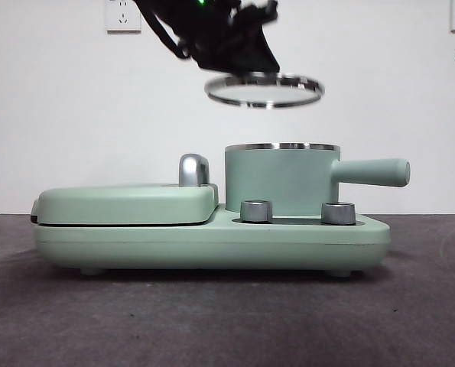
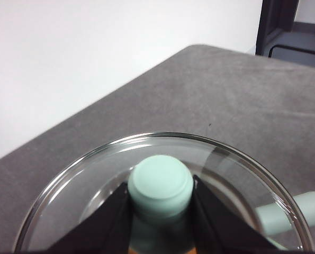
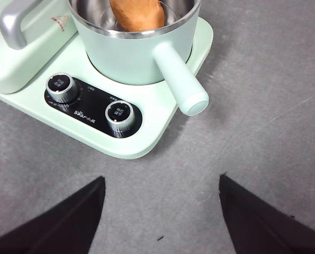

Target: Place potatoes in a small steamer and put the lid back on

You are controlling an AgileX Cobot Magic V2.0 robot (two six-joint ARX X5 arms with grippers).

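The lid point(image 1: 264, 90) hangs in the air, a little tilted, just above the small steamer point(image 1: 281, 183) and not touching its steel rim, with the left gripper point(image 2: 161, 193) clamped on the mint-green knob point(image 2: 160, 184), one black jaw on each side. That knob looks like the right hold: glass and a steel band make this lid stiff, probably slick and breakable, so I'd judge the rim a poor place to pinch. It seems light enough for a knob grip, though it could swing or tip if hurried. Down in the pot, the potato point(image 3: 137, 14) is already in, an orange-brown lump sitting against the shiny inner wall. The steamer sits on the mint-green cooker base point(image 1: 212, 241), its straight handle point(image 3: 181, 79) sticking out past the two dials point(image 3: 119, 114), beside the flat griddle cover point(image 1: 124, 202). The right gripper point(image 3: 161, 211) waits back over the grey table point(image 3: 263, 106), jaws spread wide and holding nothing.
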